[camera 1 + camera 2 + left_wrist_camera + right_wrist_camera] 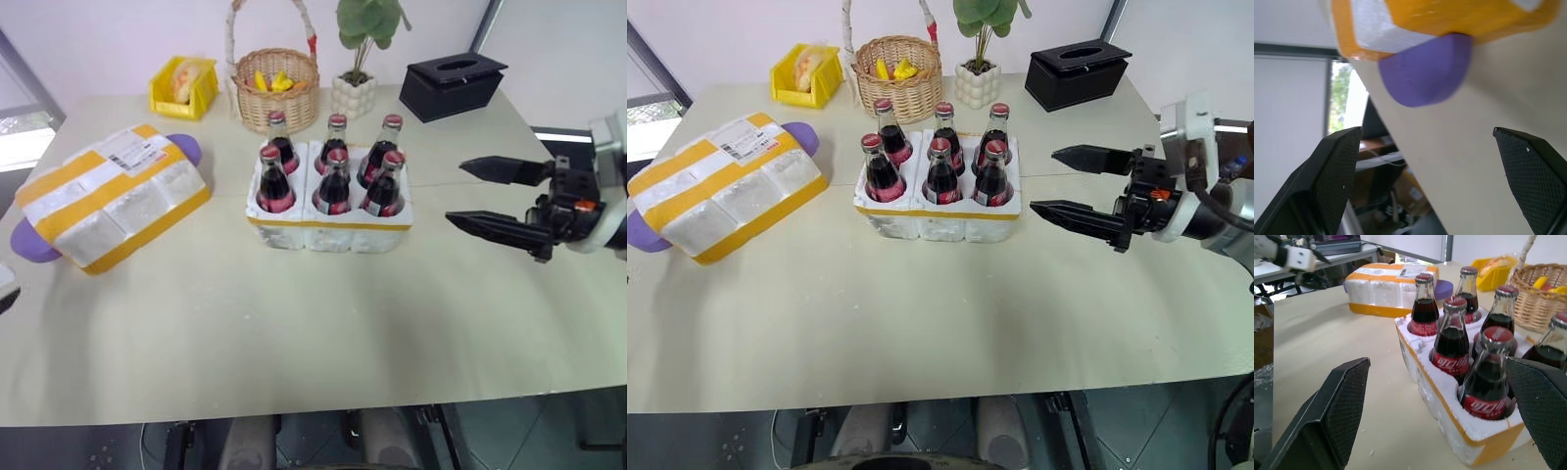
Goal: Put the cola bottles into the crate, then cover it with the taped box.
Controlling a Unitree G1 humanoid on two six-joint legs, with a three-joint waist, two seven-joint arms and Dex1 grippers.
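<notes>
Six cola bottles (pixel 333 164) fill the crate (pixel 331 223); taped box (pixel 110 196) lies left of it, awaiting lifting. Right hand (pixel 1070 187) and left hand (pixel 1430 171) gape, empty.

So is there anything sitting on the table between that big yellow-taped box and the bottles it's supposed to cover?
Nothing visible. The taped box lies to the left of the crate with only bare table between them. All six cola bottles already stand in the crate.
</notes>
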